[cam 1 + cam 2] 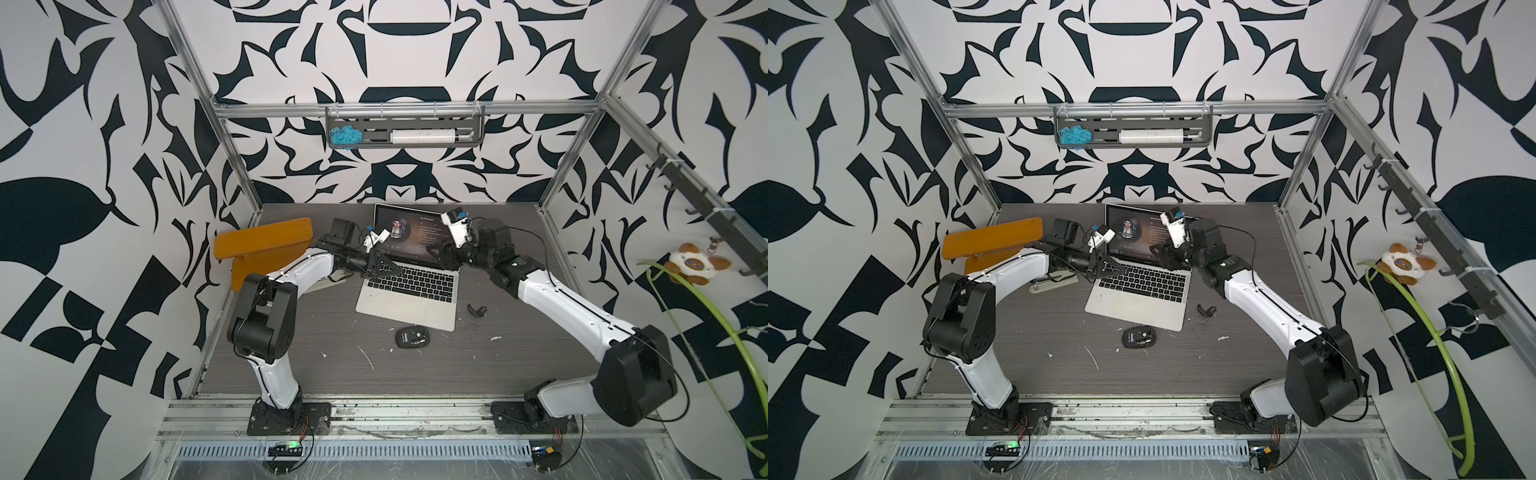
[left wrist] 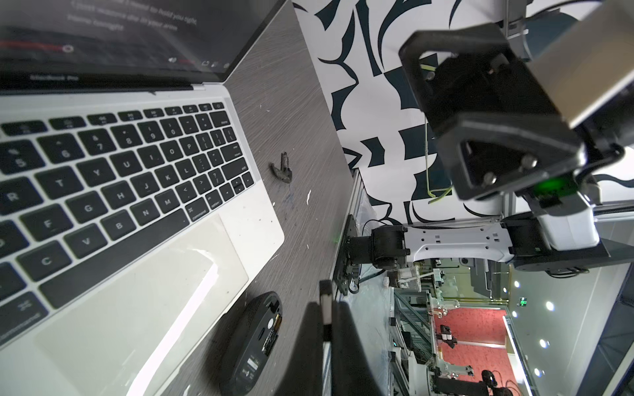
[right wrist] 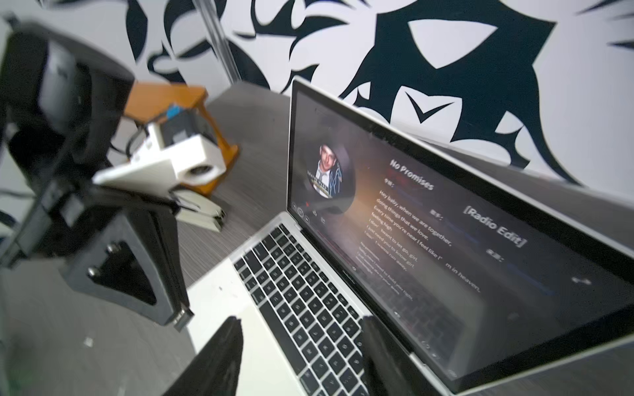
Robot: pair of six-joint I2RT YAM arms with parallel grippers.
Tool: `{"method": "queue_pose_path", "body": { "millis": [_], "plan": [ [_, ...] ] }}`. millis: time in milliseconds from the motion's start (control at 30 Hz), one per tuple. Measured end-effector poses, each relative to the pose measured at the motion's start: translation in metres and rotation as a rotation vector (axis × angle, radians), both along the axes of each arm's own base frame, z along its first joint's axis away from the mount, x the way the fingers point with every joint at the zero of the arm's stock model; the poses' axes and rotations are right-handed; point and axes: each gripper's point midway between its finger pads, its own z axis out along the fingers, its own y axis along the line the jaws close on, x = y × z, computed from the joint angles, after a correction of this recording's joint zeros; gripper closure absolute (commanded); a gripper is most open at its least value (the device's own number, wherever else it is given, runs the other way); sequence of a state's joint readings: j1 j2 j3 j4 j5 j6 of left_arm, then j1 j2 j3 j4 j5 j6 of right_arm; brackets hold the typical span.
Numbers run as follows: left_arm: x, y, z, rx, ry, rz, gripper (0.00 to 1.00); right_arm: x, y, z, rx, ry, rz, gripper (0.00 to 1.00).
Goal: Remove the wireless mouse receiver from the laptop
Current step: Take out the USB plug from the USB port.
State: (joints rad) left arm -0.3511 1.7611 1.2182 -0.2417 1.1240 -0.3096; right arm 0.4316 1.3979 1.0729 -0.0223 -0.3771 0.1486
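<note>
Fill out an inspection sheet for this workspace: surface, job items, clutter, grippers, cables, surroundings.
Surface: grey wood-grain tabletop, marked with white flecks and scratches.
Job's things: slim silver laptop open, screen lit; tiny black-capped wireless mouse receiver out of the laptop, pinched in the left gripper.
Clutter: black oval mouse lying underside up in front of the laptop; small dark bent piece beside the laptop on the right arm's side; orange plastic stand; beige stapler under the left arm.
Grippers: left gripper shut on the receiver; right gripper open, empty, near the keyboard.
Cables: black cable looping off the right arm.
Surroundings: black-and-white patterned walls; grey wall rack; brown-and-white plush toy by a hook rail.
</note>
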Motion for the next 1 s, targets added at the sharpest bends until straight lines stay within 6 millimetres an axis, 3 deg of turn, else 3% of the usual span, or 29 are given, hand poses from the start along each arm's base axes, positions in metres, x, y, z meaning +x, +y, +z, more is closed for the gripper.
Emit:
{"method": "queue_pose_path", "body": {
  "millis": [167,367,700,1000],
  "plan": [
    [-0.004,-0.001,0.05,-0.073,-0.151,0.007,1.0,-0.018,0.032,0.023,0.332,0.228,0.138,0.35],
    [-0.021,-0.001,0.098,-0.152,-0.283,0.0,1.0,-0.045,0.058,0.034,0.499,0.395,0.28,0.39],
    [-0.029,-0.003,0.111,-0.177,-0.291,-0.012,1.0,-0.075,0.079,0.052,0.543,0.435,0.423,0.63],
    [-0.034,-0.001,0.119,-0.187,-0.307,-0.016,1.0,-0.078,0.08,0.062,0.569,0.424,0.445,0.58]
  ]
}}
